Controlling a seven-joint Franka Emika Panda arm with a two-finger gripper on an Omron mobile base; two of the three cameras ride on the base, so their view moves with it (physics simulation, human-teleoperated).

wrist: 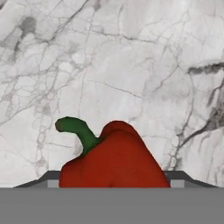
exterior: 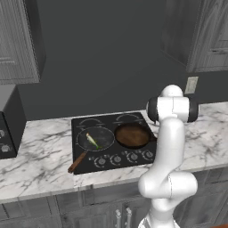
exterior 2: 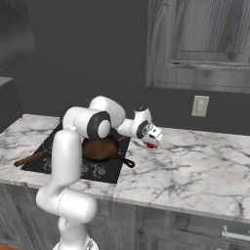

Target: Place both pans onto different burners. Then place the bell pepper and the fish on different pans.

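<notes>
Tool low over the bell pepper on the marble bench, right of the cooktop.

The tool (exterior 2: 154, 141) reaches down to the bell pepper (wrist: 114, 159), which sits between its fingers; whether they are pinching it or still spread I cannot tell. The pepper lies on the bench (exterior 2: 195, 161), just right of the cooktop (exterior: 84, 124). On the cooktop, the brown pan (exterior: 132, 135) sits on the near right burner, and the black pan (exterior: 95, 139) on the near left burner holds the fish (exterior: 92, 140).
</notes>
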